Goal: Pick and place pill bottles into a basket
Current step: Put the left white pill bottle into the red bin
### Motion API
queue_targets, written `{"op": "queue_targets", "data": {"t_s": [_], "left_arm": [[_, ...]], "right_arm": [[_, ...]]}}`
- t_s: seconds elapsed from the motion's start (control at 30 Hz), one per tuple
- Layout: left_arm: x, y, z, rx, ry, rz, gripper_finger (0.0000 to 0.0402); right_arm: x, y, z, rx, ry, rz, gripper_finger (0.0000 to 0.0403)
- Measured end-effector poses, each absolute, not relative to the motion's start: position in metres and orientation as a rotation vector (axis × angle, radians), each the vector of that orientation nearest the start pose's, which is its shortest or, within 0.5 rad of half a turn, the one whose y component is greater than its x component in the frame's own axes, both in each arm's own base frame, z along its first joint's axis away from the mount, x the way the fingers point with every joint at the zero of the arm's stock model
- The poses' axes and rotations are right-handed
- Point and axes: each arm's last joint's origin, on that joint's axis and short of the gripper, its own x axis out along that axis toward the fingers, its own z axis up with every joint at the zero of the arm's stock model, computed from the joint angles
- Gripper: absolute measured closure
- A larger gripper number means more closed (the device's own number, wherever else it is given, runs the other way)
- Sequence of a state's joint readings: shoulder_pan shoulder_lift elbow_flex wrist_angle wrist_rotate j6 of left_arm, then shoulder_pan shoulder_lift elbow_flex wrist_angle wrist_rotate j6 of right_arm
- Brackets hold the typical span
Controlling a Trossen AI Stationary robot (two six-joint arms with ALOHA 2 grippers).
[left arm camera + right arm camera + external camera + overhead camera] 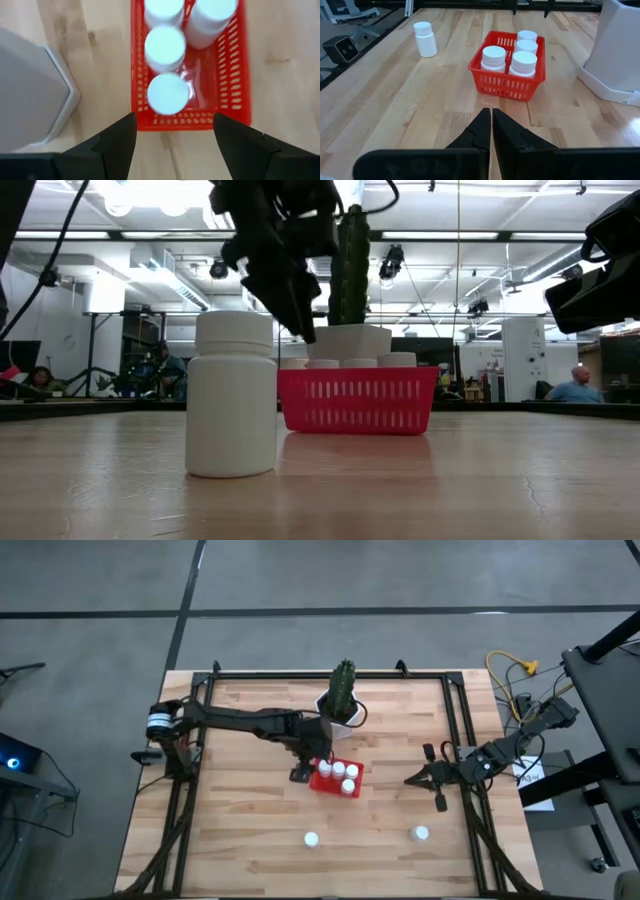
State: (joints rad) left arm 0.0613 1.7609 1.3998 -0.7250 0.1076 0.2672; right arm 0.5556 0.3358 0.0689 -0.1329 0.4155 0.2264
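Note:
The red basket (336, 779) stands mid-table and holds several white pill bottles (167, 94), all upright. My left gripper (175, 132) hangs open just above the basket's left end (303, 774), with nothing between its fingers. Two more pill bottles stand upright on the wood near the front edge, one (312, 839) left of centre and one (421, 833) to the right. My right gripper (491, 125) is shut and holds nothing. It hangs still above the table's right side (420, 778) and points toward the basket (507, 70).
A white hexagonal pot with a green cactus (342, 705) stands just behind the basket, close to my left arm. The table's black frame rails (462, 740) run along its sides. Bare wood lies between the basket and the two loose bottles (233, 395).

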Motion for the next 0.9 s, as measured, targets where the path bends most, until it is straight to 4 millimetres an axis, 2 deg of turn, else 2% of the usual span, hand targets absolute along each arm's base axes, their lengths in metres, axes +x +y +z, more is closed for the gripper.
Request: {"op": "queue_targets", "data": {"t_s": [0.1,0.27,0.57,0.67,0.77,0.9], "left_arm": [[0.362,0.007,0.254,0.17,1.042,-0.212,0.0157],[0.358,-0.024,0.261,0.218,1.009,-0.288,0.0157],[0.351,-0.107,0.265,0.334,0.875,-0.476,0.0157],[0.345,-0.133,0.267,0.394,0.827,-0.489,0.0157],[0.339,-0.15,0.267,0.441,0.815,-0.483,0.0157],[0.334,-0.162,0.267,0.412,0.807,-0.494,0.0157]], "right_arm": [[0.1,0.048,0.146,0.036,0.372,0.097,0.0394],[0.1,0.048,0.146,0.036,0.373,0.097,0.0394],[0.1,0.048,0.146,0.035,0.374,0.096,0.0394],[0.1,0.048,0.146,0.036,0.374,0.096,0.0394],[0.1,0.048,0.146,0.04,0.373,0.095,0.0394],[0.1,0.048,0.147,0.045,0.368,0.096,0.0394]]}}
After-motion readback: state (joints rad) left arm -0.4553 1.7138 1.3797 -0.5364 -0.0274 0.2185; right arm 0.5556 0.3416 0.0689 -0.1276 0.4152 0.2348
